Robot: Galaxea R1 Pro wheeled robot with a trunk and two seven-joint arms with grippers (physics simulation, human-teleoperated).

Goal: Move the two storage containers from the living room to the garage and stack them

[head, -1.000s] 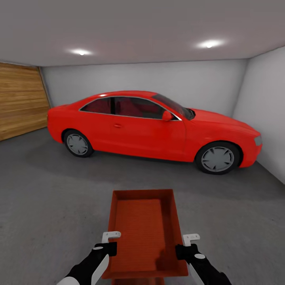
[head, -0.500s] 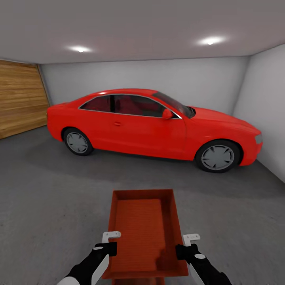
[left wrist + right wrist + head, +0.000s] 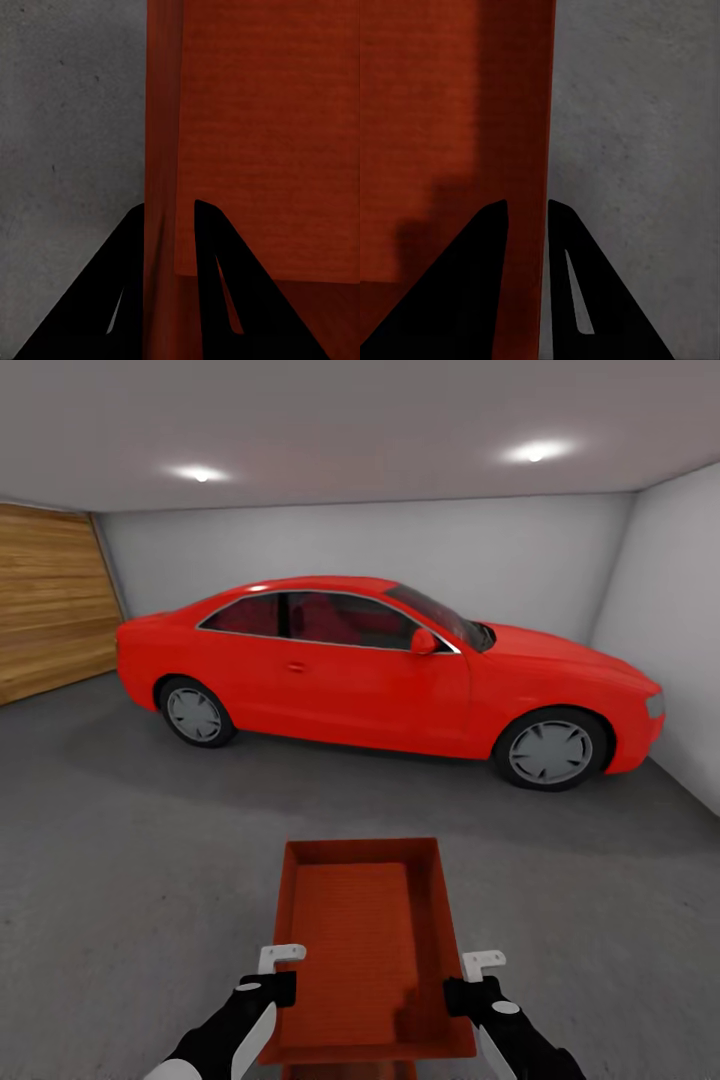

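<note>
Holding one orange-red storage container (image 3: 365, 950) between them, both arms reach forward at waist height in the garage. The left gripper (image 3: 268, 980) is clamped on the bin's left side wall: in the left wrist view its two black fingers (image 3: 131, 285) straddle that wall, one outside over the grey concrete floor (image 3: 67, 135), the other inside over the ribbed bottom (image 3: 270, 135). The right gripper (image 3: 472, 988) grasps the opposite wall likewise; in the right wrist view one finger (image 3: 472, 292) sits inside the bin and the other outside, with the wall (image 3: 536, 150) pinched between them and the concrete (image 3: 637, 150) beyond. The container is thus directly between the two grippers, its long axis running away from them, open top up, roughly level. It appears carried clear of the floor (image 3: 130, 880), though actual clearance cannot be judged from these views. A dark shadow lies on the bin's bottom near the right gripper. Well ahead of the grippers, past the bin's far end, a red two-door car (image 3: 385, 675) stands side-on, nose toward the right-hand white wall (image 3: 670, 620). Ahead and far to the left of the left gripper is a wooden plank door (image 3: 45, 610). Two ceiling spotlights (image 3: 200, 474) are lit overhead.
</note>
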